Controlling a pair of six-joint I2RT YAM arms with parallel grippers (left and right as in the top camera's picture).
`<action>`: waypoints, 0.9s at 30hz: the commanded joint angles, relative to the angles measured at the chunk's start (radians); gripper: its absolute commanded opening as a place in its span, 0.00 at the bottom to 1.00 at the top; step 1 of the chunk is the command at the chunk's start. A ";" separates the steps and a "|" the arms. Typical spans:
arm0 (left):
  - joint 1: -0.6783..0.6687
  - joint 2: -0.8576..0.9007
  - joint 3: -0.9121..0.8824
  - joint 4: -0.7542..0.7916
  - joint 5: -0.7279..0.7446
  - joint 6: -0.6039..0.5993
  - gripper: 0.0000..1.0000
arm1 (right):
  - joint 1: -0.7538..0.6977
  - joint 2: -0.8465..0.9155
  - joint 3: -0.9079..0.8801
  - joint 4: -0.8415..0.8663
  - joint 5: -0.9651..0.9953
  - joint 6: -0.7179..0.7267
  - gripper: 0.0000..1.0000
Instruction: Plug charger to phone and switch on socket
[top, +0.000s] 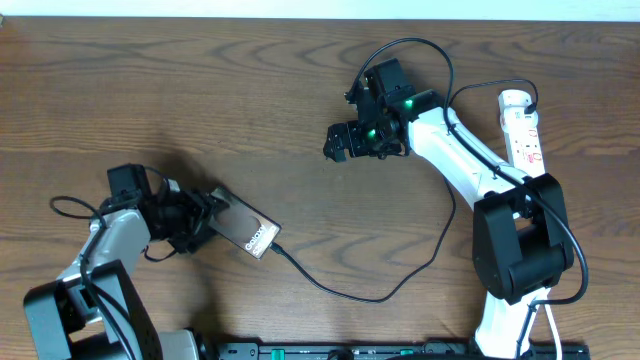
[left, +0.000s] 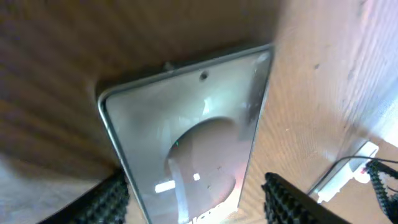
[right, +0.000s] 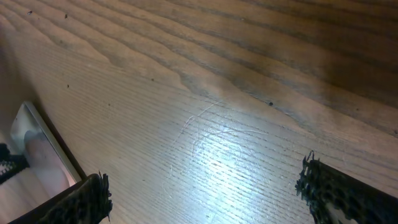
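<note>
At the near left of the table, your left gripper sits over one end of the phone. The phone lies flat and slanted on the wood, with its white-lettered end pointing away from the arm. The left wrist view shows the fingers spread on either side of the slab. One pad is just beside an edge and the other stands clear of the opposite edge, so the phone is straddled rather than pinched. The charger meets the phone at the lettered end, but you cannot tell from here whether the plug tip is fully seated. From there the black cable sags toward the table's near edge, then curves up along the inner side of the right arm. It lies across the open wood between the two arms, and past the arm its run is hard to follow. Further out, near mid-table, your right gripper hangs over bare wood with its fingers wide apart and nothing between them. The phone shows only at the left edge of the right wrist view. At the far right, well apart from the phone and behind the right arm's forearm, lies the white power strip.
</note>
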 joint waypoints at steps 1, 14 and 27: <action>0.001 -0.047 -0.005 0.002 -0.082 0.042 0.74 | 0.006 -0.003 0.021 0.000 0.002 -0.004 0.99; 0.000 -0.543 0.016 0.032 -0.003 0.054 0.90 | -0.019 -0.005 0.090 -0.069 0.070 0.010 0.99; 0.000 -0.757 0.016 0.104 0.038 0.054 0.91 | -0.080 -0.005 0.574 -0.597 0.643 0.177 0.99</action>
